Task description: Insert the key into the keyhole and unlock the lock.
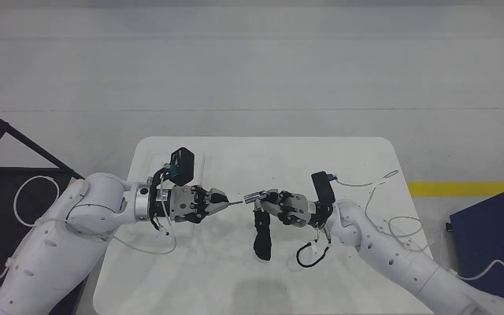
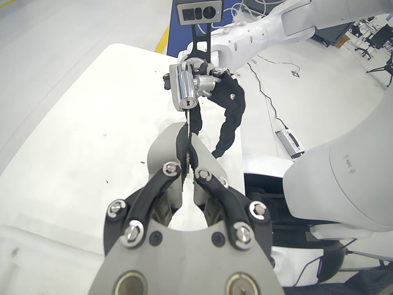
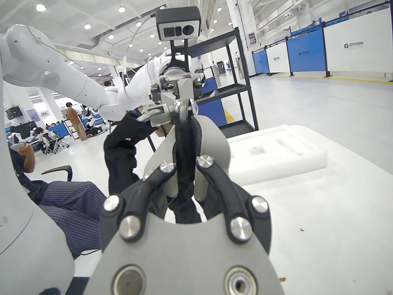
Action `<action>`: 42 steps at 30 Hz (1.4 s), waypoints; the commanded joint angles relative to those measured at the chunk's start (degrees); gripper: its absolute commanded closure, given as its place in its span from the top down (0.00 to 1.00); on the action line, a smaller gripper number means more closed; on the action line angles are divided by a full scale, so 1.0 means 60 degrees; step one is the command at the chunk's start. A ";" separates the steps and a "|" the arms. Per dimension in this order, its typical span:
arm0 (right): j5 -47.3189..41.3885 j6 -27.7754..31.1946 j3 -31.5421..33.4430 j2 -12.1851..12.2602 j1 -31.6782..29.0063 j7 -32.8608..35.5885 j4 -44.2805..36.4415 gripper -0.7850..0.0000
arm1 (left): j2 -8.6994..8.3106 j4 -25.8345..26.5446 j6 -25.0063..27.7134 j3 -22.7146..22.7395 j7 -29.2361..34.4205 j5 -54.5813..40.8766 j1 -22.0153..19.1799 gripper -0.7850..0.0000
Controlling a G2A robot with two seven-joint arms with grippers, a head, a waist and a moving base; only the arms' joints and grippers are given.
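Note:
Above the middle of the white table [image 1: 331,157], my left gripper [image 1: 219,198] is shut on the flat key [image 2: 187,124], whose blade points at the lock. The lock [image 2: 183,88] is a chrome cylinder on a black fabric-sleeved loop [image 2: 230,115]. My right gripper [image 1: 273,205] is shut on it and holds it off the table, keyhole [image 2: 188,103] facing the key. The key tip sits just under the keyhole, close to the lock's face; I cannot tell whether it touches. In the right wrist view my right gripper [image 3: 184,118] clamps the black sleeve, with the chrome lock [image 3: 181,110] at its fingertips.
The black sleeve [image 1: 261,236] hangs down under the lock. A black cable loop [image 1: 311,253] and a white cable [image 1: 378,181] lie by the right arm. A white foam tray with recesses [image 3: 291,155] sits on the table.

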State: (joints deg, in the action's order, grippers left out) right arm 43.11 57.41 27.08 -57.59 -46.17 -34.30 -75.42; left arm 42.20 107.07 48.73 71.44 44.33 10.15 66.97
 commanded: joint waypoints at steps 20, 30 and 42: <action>0.0000 0.0000 0.0000 0.0000 0.0000 0.0000 0.0000 0.00 | 0.0029 -0.0071 0.0067 -0.0176 0.0079 -0.0093 -0.0351 0.00; 0.0000 0.0000 0.0000 0.0000 0.0000 0.0000 0.0000 0.00 | 0.0088 -0.0149 0.0013 -0.0362 -0.0159 0.0241 -0.0439 0.00; 0.0000 0.0000 0.0000 0.0000 0.0000 0.0000 0.0000 0.00 | 0.0086 -0.0059 0.0016 -0.0341 -0.0193 0.0220 -0.0428 0.00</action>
State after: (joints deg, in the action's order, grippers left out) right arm 43.12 57.41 27.08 -57.59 -46.17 -34.30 -75.42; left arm 42.73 106.62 48.80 69.35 43.16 11.46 64.33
